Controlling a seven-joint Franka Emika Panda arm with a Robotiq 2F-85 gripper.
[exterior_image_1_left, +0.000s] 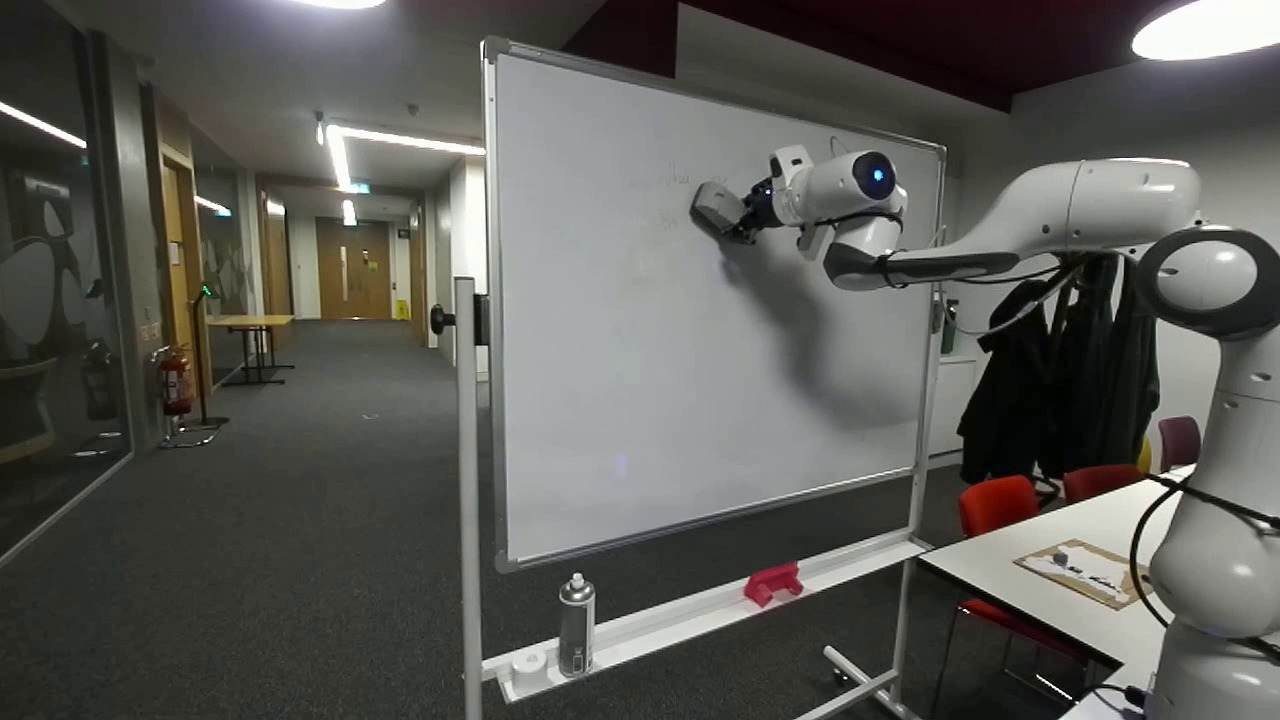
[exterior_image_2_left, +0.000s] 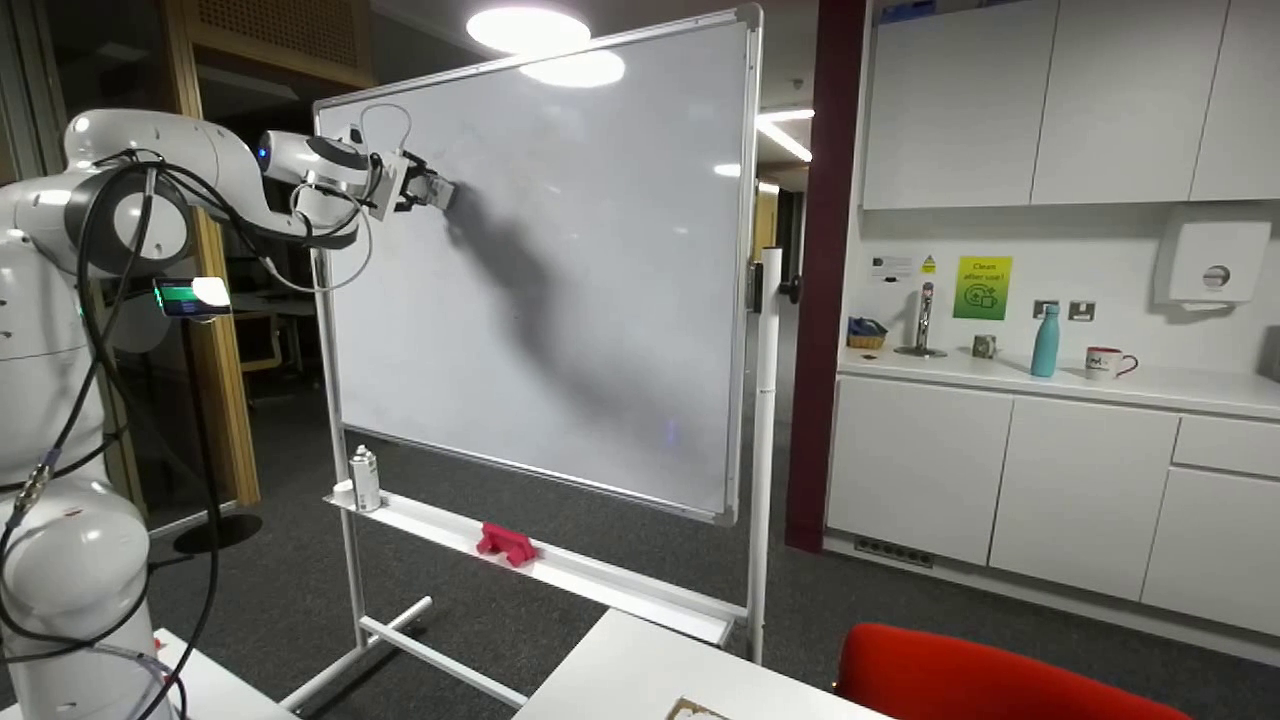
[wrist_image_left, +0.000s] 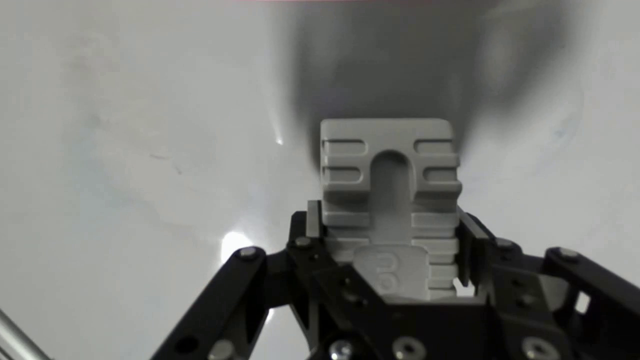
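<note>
Gripper (wrist_image_left: 392, 225) is clamped on a grey eraser (wrist_image_left: 391, 195), pads (wrist_image_left: 314, 220) pressing two opposite sides, one end poking out past them. Eraser is up at the whiteboard (exterior_image_1_left: 640, 380), nearer its top edge than its bottom edge, roughly mid-width, if anything toward the left edge. In an exterior view the eraser body (exterior_image_1_left: 718, 208) looks slanted; can't tell whether its face is flush or just off the surface. Handling it well probably means squaring the wrist (exterior_image_1_left: 825, 190) so the whole face bears, then light, even pressure: the unsupported end looks likeliest to twist in the grip if it takes the load. Short overlapping strokes should beat hard pushing, since the pivot knob (exterior_image_1_left: 440, 320) on the side post (exterior_image_1_left: 467, 450) hints that the whiteboard can rock. Faint marks (exterior_image_1_left: 680, 178) sit just left of the eraser; wrist view shows small smudges (wrist_image_left: 158, 156) too. The arm's shadow (exterior_image_1_left: 790, 330) darkens the whiteboard below, so residue there is hard to judge. Under the bottom edge, the tray (exterior_image_1_left: 680, 622) carries a spray can (exterior_image_1_left: 577, 628) and a white roll (exterior_image_1_left: 529, 668) at its left end, a red holder (exterior_image_1_left: 773, 583) nearer the middle; all well apart from the eraser. Past that, a table (exterior_image_1_left: 990, 560) by the arm's base, then a worktop (exterior_image_2_left: 1205, 388) along the wall with a teal bottle (exterior_image_2_left: 1045, 342) and a mug (exterior_image_2_left: 1102, 363), too far off to matter.
</note>
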